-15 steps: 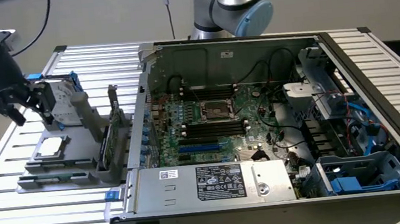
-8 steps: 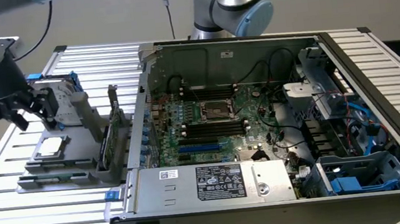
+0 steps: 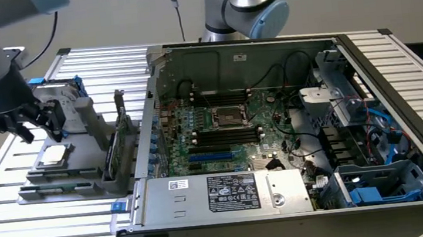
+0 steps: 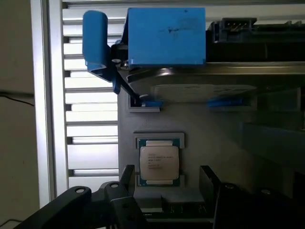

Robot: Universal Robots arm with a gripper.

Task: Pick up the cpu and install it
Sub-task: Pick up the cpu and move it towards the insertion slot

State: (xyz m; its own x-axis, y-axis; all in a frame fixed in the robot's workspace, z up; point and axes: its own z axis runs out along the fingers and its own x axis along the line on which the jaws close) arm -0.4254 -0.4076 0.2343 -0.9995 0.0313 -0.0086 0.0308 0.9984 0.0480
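The cpu (image 3: 55, 154) (image 4: 159, 161), a small square chip with a dull silver top, lies flat in a recess of a grey holder (image 3: 83, 174) on the slatted table, at the exterior view's left. My gripper (image 3: 40, 135) (image 4: 167, 188) hangs just above it and stands open, nothing between its dark fingers (image 4: 126, 177). The dark square socket (image 3: 227, 117) with its metal frame sits in the middle of the green motherboard, inside the open computer case (image 3: 397, 93). Chip and socket are far apart.
An upright silver hard drive (image 4: 200, 90) with a blue bracket (image 3: 55, 88) (image 4: 167, 36) stands on the holder just behind the cpu. Upright cards (image 3: 123, 133) stand on the holder's right side, next to the case. A second arm (image 3: 250, 2) rises behind the case. A power supply (image 3: 227, 193) fills the case's front left.
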